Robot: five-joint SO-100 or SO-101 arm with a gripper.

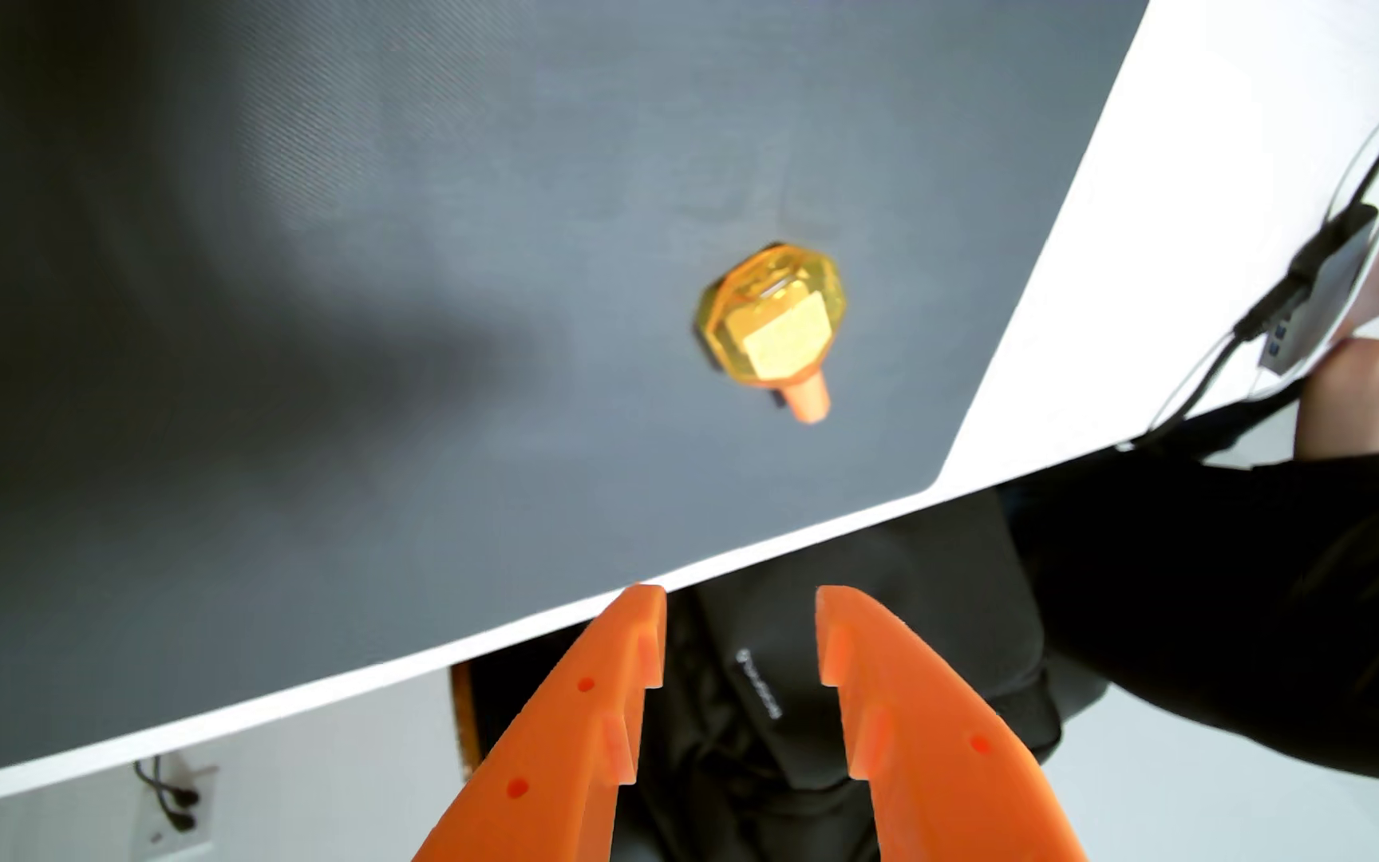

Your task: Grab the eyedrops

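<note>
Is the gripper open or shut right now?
Open. The gripper shows a clear gap between its orange fingertips, nothing held; the eyedrops sit on the mat.

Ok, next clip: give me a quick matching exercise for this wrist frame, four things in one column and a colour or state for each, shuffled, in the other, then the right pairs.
Things:
1. eyedrops bottle
2. gripper
3. mat
4. table

Colours or states:
A. white, showing along the mat's edge
B. amber yellow with an orange cap, lying on the mat
C. dark grey, with a fine weave
D. orange, jaws apart with nothing between them

Pairs: 1-B, 2-D, 3-C, 4-A
</note>
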